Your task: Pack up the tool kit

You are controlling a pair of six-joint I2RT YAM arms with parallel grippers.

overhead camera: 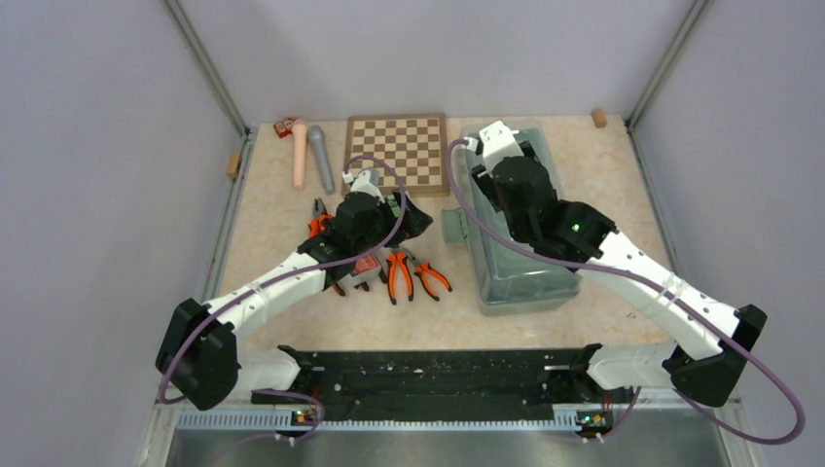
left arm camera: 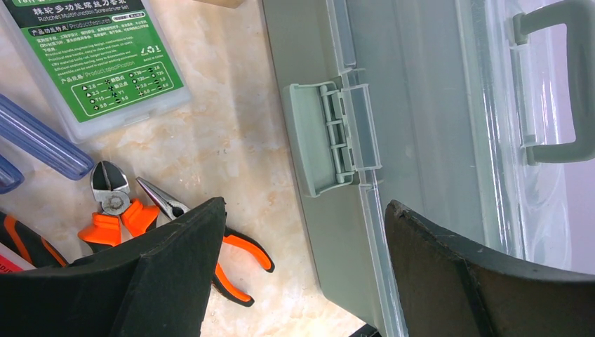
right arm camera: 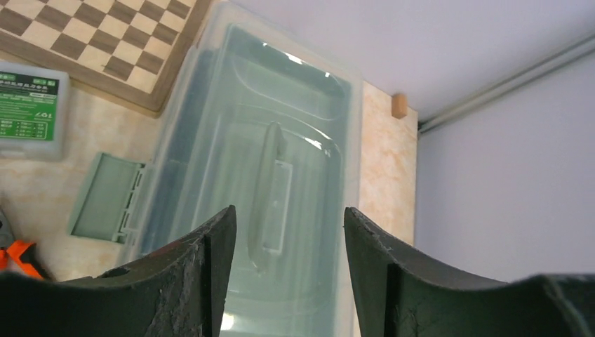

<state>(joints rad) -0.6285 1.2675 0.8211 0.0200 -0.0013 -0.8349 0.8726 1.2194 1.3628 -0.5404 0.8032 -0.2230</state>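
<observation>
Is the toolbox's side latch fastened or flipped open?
Flipped open: the latch sticks outward from the toolbox side instead of lying against it.

The desk (overhead camera: 268, 209) is seen brightly and evenly lit from above in the top view, with only soft, faint shadows cast beside the pliers (overhead camera: 397, 275), and nothing there is blurred. In the left wrist view the print on the green label (left arm camera: 105, 63) is rendered sharply, while the lid (left arm camera: 484, 105) is washed out to a pale haze towards the right edge. In the right wrist view small white highlights are thrown off the lid near its handle (right arm camera: 270, 182), and the chessboard (right arm camera: 105, 35) is kept in fair focus.
</observation>
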